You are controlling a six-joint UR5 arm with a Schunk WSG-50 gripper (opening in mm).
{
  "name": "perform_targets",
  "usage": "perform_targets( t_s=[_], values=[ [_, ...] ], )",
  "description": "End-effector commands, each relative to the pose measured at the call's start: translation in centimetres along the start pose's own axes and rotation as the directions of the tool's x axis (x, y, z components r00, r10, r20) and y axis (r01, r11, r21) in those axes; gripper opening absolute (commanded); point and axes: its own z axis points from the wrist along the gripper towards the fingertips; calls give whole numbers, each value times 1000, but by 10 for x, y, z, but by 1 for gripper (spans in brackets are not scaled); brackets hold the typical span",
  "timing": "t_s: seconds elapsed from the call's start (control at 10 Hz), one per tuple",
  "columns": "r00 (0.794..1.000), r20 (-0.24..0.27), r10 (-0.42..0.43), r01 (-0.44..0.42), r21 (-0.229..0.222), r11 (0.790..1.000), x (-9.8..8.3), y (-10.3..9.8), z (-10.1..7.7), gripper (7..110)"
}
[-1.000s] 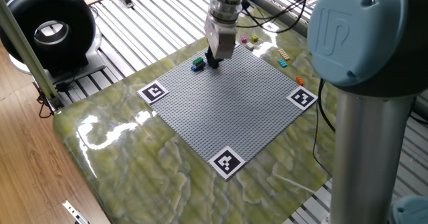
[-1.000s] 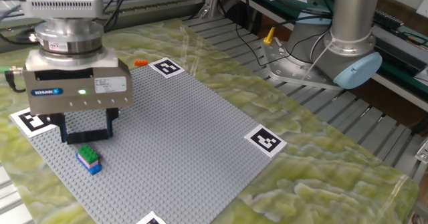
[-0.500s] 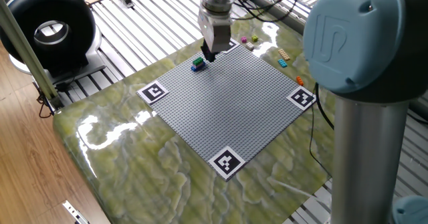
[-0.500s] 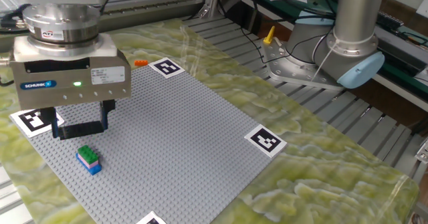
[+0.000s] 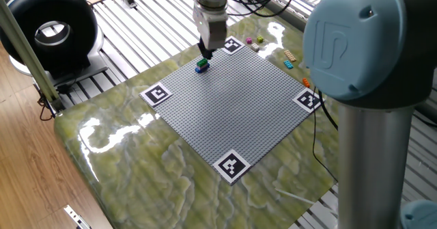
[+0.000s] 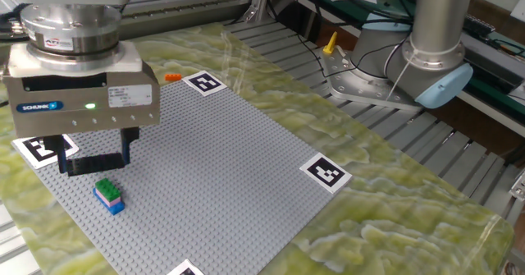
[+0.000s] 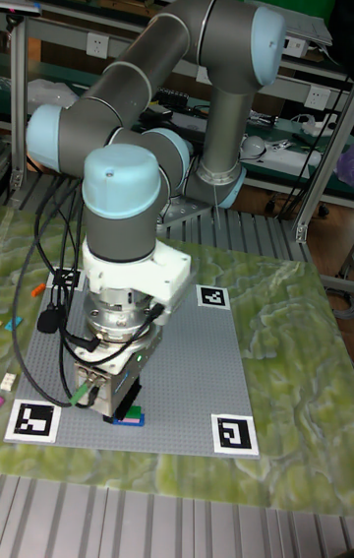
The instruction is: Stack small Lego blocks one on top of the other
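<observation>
A small stack of plastic studded bricks (image 6: 108,195), green over pink over dark blue, already stands near the middle of one edge of the grey studded baseplate (image 6: 230,168), so part of the stacking looks done. Loose small bricks (image 5: 289,59) lie off the plate's far edge on the marbled green worktop (image 5: 130,160), left to add. The black two-finger gripper (image 6: 92,165) hovers just beside the stack, jaws nearly closed and apparently empty. Its grey body carries a blue label, too small to read.
</observation>
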Motion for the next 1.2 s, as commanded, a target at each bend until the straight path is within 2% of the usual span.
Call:
perform_targets(
  t_s=[0.0, 0.1, 0.2, 0.3, 0.4, 0.5, 0.6, 0.8, 1.0, 1.1],
  values=[
    [892, -6, 452, -449, 91, 889, 0, -14, 7, 7],
    [845, -1, 534, -528, 149, 836, 0, -17, 13, 7],
    [798, 8, 602, -597, 145, 789, -5, -9, 20, 7],
    [760, -4, 650, -643, 136, 753, -6, -3, 19, 7],
    [734, -31, 679, -670, 134, 730, -4, 2, 13, 7],
    [692, -54, 720, -714, 99, 693, -10, 14, 12, 7],
    [658, -66, 750, -744, 98, 661, -13, 18, 14, 7],
    [570, -43, 820, -817, 77, 572, -34, 18, 13, 7],
    [545, -40, 838, -828, 133, 545, -31, 6, 5, 7],
    [516, -31, 856, -847, 130, 515, -40, 0, 8, 7]
  ],
)
